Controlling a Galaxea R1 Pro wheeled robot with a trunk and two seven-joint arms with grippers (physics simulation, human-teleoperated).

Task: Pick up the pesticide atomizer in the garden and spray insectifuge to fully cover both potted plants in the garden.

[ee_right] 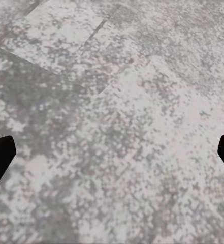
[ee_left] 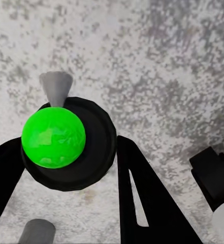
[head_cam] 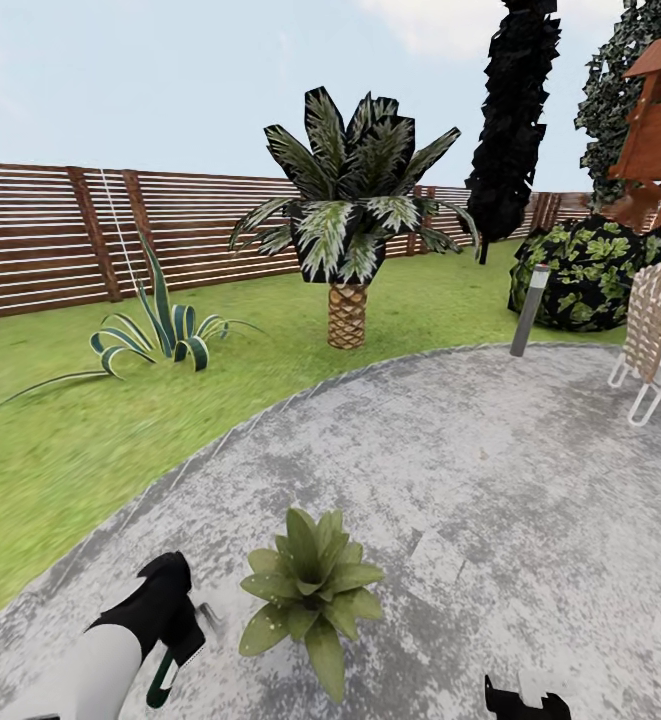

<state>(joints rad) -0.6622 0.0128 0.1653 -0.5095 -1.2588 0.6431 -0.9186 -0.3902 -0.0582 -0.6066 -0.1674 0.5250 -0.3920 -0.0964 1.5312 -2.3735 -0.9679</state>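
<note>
From the head view we see 1 potted plant (head_cam: 313,588) on the grey paving (head_cam: 490,480), with our left gripper (head_cam: 175,640) just beside it. Our left wrist view shows that gripper's fingers (ee_left: 142,198) squeezed on the pesticide atomizer (ee_left: 66,142). Our right wrist view shows the right gripper (ee_right: 112,152) with fingers wide apart over paving.

Grey speckled paving (head_cam: 490,470): potted plant (head_cam: 313,590), bollard lamp (head_cam: 530,310), chair (head_cam: 655,340).

**Where things stand in the garden**

A potted plant (head_cam: 312,588) stands on the paving (head_cam: 490,480), near the front. Just left of it is the left gripper (head_cam: 175,640) with the pesticide atomizer (ee_left: 66,142) between its fingers. Behind the paving, on the lawn (head_cam: 60,440), an agave (head_cam: 160,335) is left and a palm (head_cam: 348,230) is centre. The fence (head_cam: 40,235) runs behind them. A lamp (head_cam: 530,310) and a chair (head_cam: 655,335) stand at the right.
</note>
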